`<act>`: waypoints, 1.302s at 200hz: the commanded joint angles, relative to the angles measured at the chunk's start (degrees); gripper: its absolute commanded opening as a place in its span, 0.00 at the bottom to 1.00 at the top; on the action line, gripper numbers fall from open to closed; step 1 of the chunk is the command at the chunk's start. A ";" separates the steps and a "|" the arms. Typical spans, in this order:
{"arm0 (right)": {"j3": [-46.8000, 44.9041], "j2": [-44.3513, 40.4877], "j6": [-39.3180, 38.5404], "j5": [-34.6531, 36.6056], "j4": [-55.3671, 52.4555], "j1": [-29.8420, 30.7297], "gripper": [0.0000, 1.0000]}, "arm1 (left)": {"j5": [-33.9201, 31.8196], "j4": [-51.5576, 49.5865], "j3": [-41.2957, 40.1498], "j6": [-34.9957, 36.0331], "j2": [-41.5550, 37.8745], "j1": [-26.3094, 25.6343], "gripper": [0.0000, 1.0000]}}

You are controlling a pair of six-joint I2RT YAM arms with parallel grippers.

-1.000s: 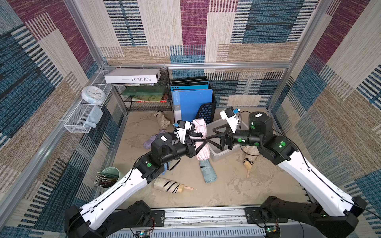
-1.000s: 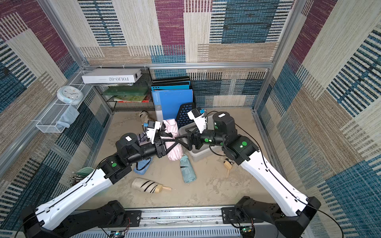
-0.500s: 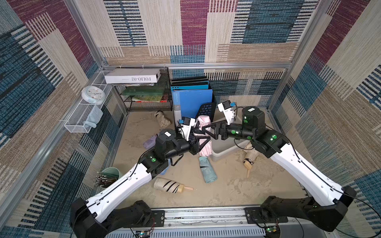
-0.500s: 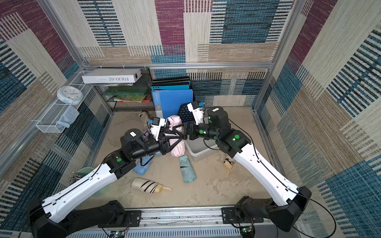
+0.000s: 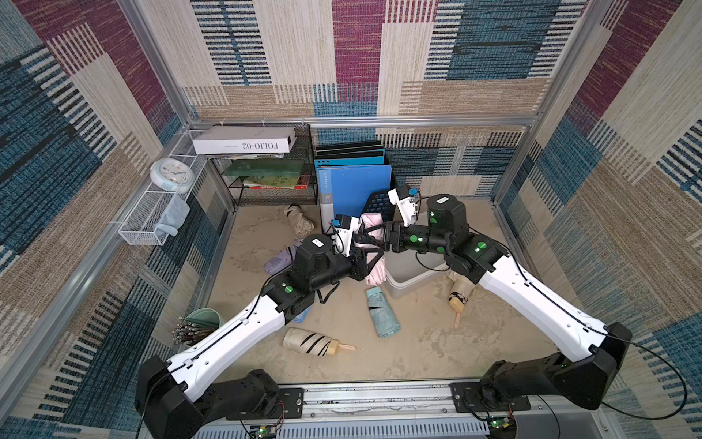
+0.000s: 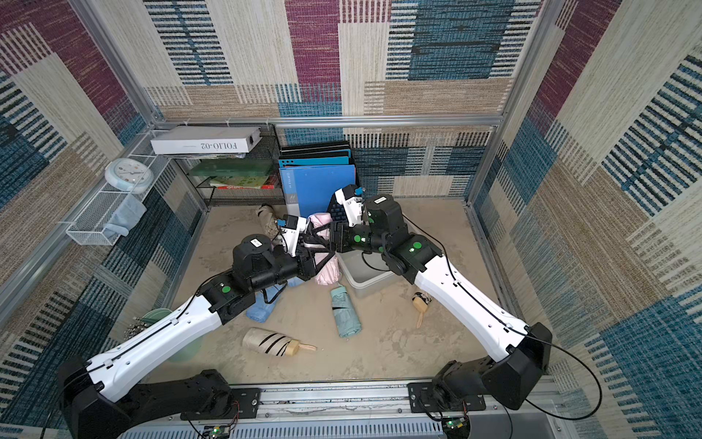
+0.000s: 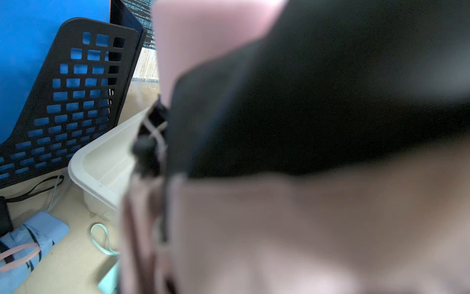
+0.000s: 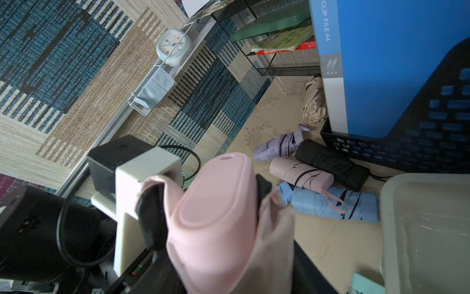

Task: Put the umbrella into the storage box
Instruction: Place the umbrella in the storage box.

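The left fingers (image 8: 150,216) were clamped on the pale pink folded umbrella (image 5: 374,271), holding it roughly upright over the sandy beige tabletop (image 5: 418,342), somewhat nearer the far edge than the middle. The right fingers (image 8: 310,269) sat on either side of the umbrella's upper end; whether they had closed on it could not be told. The light grey-white rectangular plastic storage box (image 5: 404,285) stood just beside the umbrella, in front of the black perforated file holder (image 5: 376,201) at the far edge.
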 commanded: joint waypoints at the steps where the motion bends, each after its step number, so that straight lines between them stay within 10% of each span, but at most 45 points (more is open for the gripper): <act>1: -0.28 1.12 1.50 2.26 2.84 0.32 0.51 | 1.87 2.94 0.67 1.00 0.21 -0.18 0.27; 100: -0.06 4.26 1.85 3.19 4.33 0.36 0.22 | 2.13 2.63 0.69 0.73 0.82 -0.09 0.41; 165: -0.55 4.95 3.81 4.06 6.04 0.28 0.00 | 0.59 2.76 -0.20 0.66 0.26 -0.09 0.76; 260: -0.01 4.30 3.25 8.19 2.48 -3.15 0.00 | -4.00 -3.23 -4.14 3.44 -8.58 0.06 0.99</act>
